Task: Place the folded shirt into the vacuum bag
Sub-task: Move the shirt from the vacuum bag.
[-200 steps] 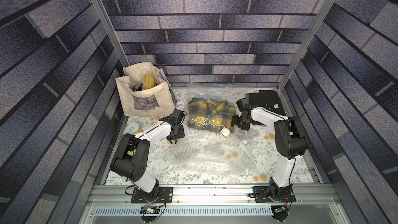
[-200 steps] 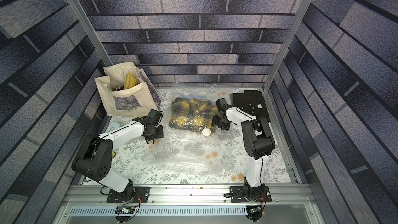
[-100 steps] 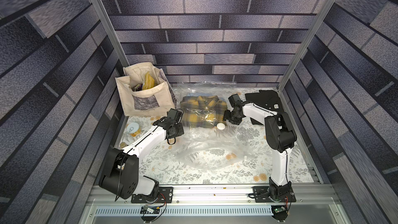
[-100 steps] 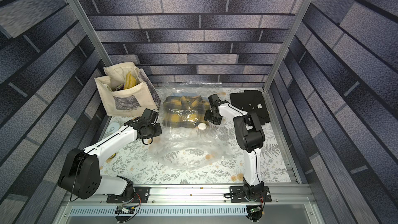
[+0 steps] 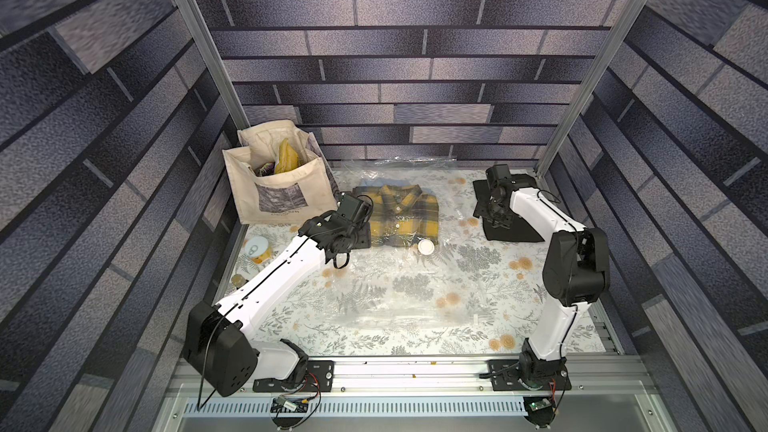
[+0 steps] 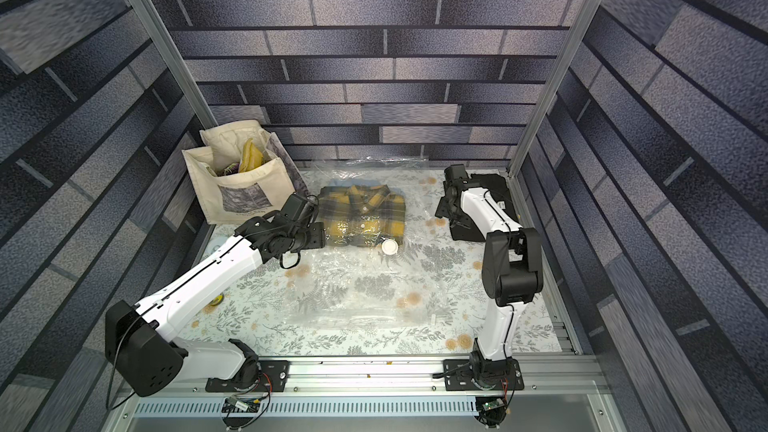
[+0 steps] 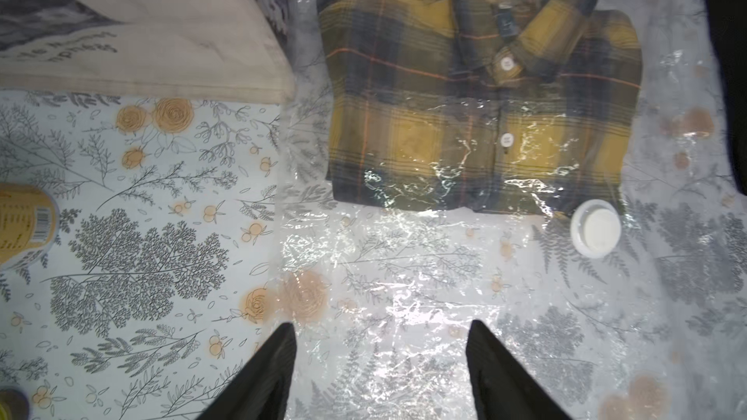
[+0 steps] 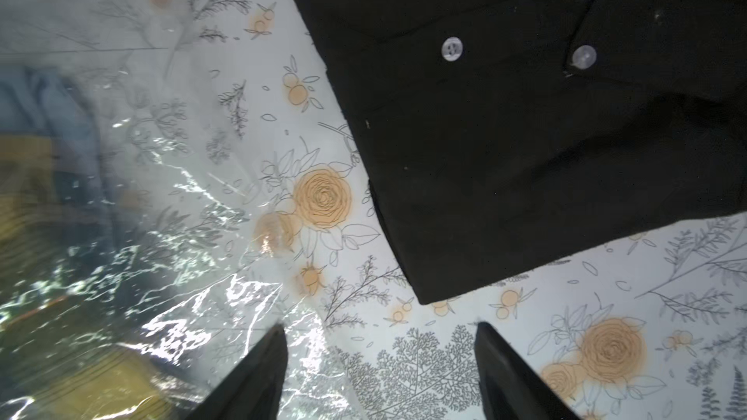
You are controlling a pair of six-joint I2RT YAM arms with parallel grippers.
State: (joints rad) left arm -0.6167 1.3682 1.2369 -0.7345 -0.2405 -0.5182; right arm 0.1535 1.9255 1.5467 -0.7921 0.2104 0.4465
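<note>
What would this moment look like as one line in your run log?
shirt: plaid, inside bag | left pincer: open, empty | right pincer: open, empty

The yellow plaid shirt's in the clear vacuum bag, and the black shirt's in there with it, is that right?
Not quite. The yellow plaid shirt is in the vacuum bag, but the black shirt is not. It lies outside the bag on the bare floral tablecloth, beside the bag's edge, as the right wrist view shows.

the folded shirt (image 8: 93, 381) shows blurred in the right wrist view
</note>
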